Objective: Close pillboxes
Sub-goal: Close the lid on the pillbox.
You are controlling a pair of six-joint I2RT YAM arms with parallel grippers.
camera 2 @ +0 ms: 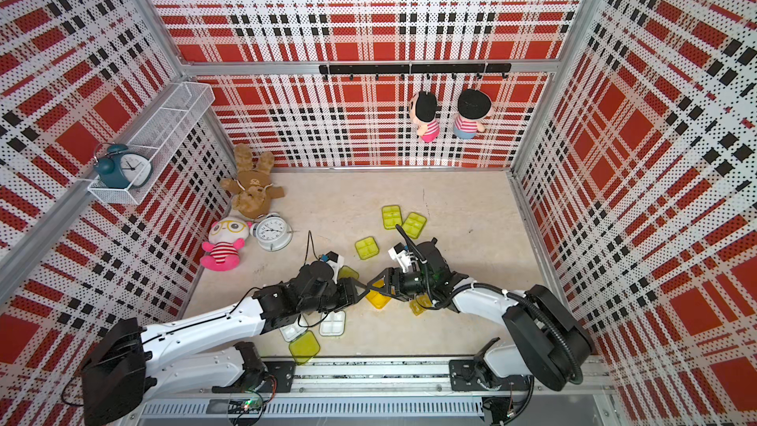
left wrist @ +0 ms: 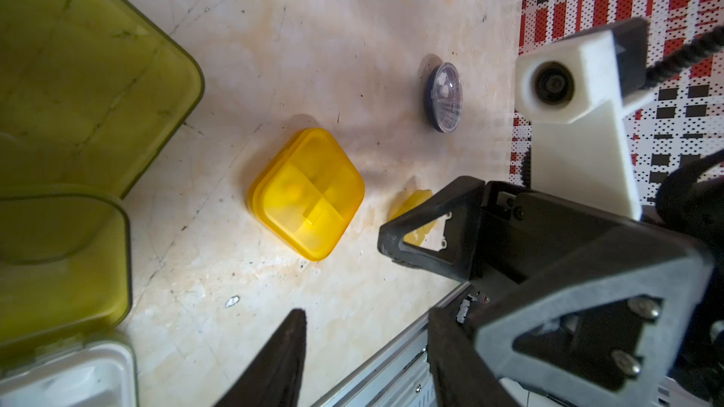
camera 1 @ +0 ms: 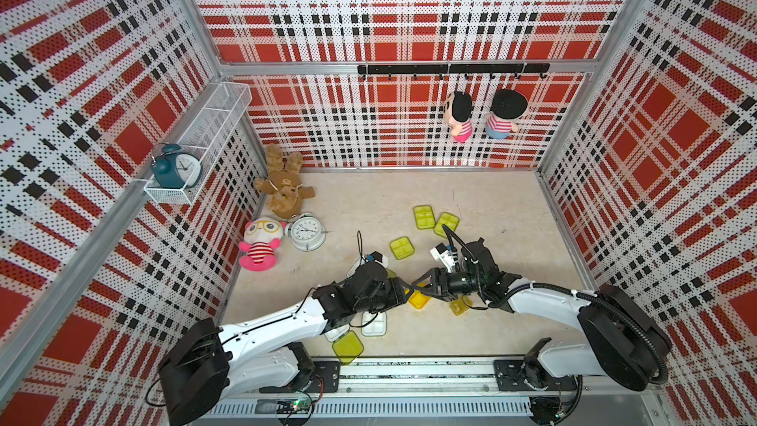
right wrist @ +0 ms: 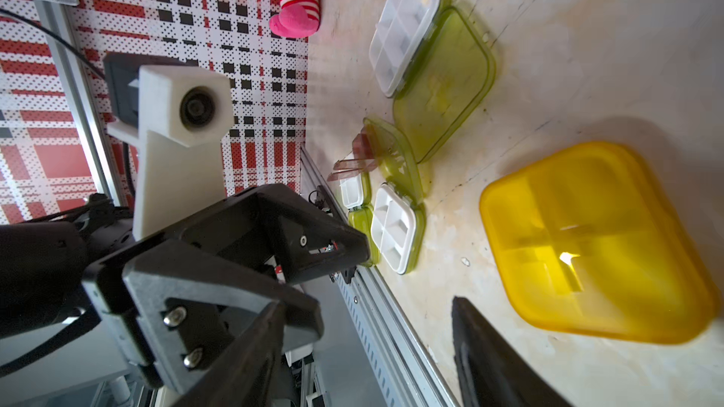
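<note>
Orange pillbox (left wrist: 307, 193); left hand (camera 1: 405, 288) opposite right hand (camera 1: 419, 285)

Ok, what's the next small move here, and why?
Probably pull the left gripper back to the open white tray and fold its lime lid over. The orange box by it already looks shut, its jaws stand open and empty, and that lid lies flat beside its tray.

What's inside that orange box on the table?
The orange box is shut. Through its cloudy lid a cross of dividers shows, making four compartments, with a roundish lump in one. Whether that is a pill, and what else lies inside, the lid hides.
</note>
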